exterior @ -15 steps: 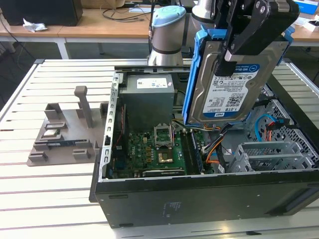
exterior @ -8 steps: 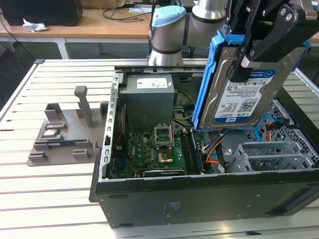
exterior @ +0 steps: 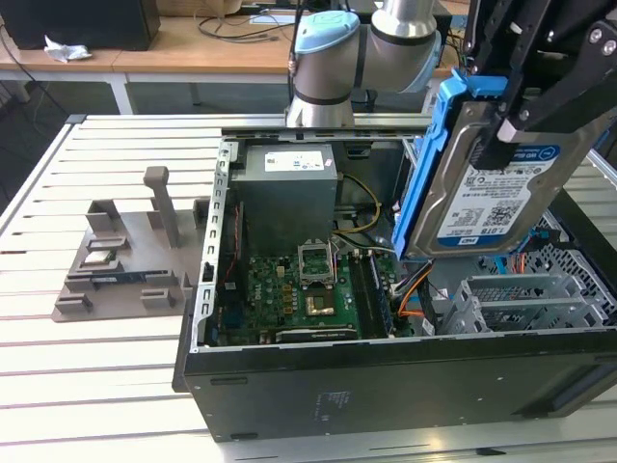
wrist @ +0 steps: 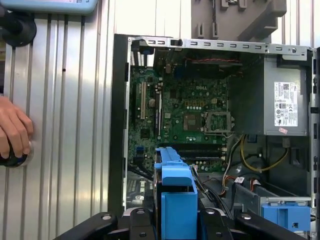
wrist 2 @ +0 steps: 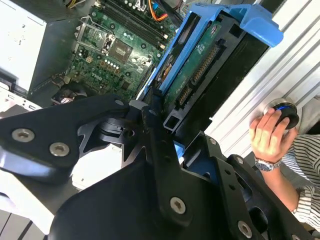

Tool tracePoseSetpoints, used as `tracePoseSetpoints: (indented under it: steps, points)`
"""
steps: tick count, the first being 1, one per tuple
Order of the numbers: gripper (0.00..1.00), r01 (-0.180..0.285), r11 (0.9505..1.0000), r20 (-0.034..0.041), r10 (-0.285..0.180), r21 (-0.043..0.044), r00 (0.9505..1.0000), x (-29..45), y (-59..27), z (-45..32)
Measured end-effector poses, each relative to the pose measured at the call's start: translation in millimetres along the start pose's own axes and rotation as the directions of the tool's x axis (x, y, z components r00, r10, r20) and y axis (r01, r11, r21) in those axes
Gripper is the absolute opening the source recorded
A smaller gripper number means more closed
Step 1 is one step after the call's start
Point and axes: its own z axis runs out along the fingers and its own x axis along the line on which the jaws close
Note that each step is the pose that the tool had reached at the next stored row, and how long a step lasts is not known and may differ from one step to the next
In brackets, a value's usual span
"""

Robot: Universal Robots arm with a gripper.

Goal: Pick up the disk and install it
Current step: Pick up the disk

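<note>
Tool clamps the disk above the open case.

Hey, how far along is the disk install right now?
The pickup looks done: the tool grips the disk, which hangs tilted above the open computer case. What's left is the install: the disk is not yet seated and seems clear of the metal bays below it.
</note>
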Motion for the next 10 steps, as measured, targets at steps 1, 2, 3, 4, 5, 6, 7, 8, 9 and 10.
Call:
tracePoseSetpoints:
  steps: [1,2,3,4,5,6,7,8,9,10]
  points:
    - [0.36,0.000,1.0000,0.0000,0.000,-0.0001,1.0000,2.0,-1.2,0.0]
    - [0.36,0.000,1.0000,0.0000,0.000,-0.0003,1.0000,3.9,-2.0,0.1]
    - [0.36,0.000,1.0000,0.0000,0.000,-0.0005,1.0000,7.0,-3.2,0.1]
    - [0.36,0.000,1.0000,0.0000,0.000,-0.0006,1.0000,9.0,-4.0,0.1]
    - [0.36,0.000,1.0000,0.0000,0.000,-0.0008,1.0000,12.0,-5.1,0.1]
    - [0.36,0.000,1.0000,0.0001,0.000,-0.0009,1.0000,14.4,-6.3,0.2]
    - [0.36,0.000,1.0000,0.0001,0.000,-0.0012,1.0000,16.3,-7.4,0.2]
    - [0.36,0.000,1.0000,0.0000,0.000,-0.0013,1.0000,17.6,-8.3,0.2]
    - [0.36,0.000,1.0000,0.0000,0.000,-0.0014,1.0000,19.1,-9.2,0.2]
    - [0.36,0.000,1.0000,0.0001,0.000,-0.0015,1.0000,21.1,-10.4,0.4]
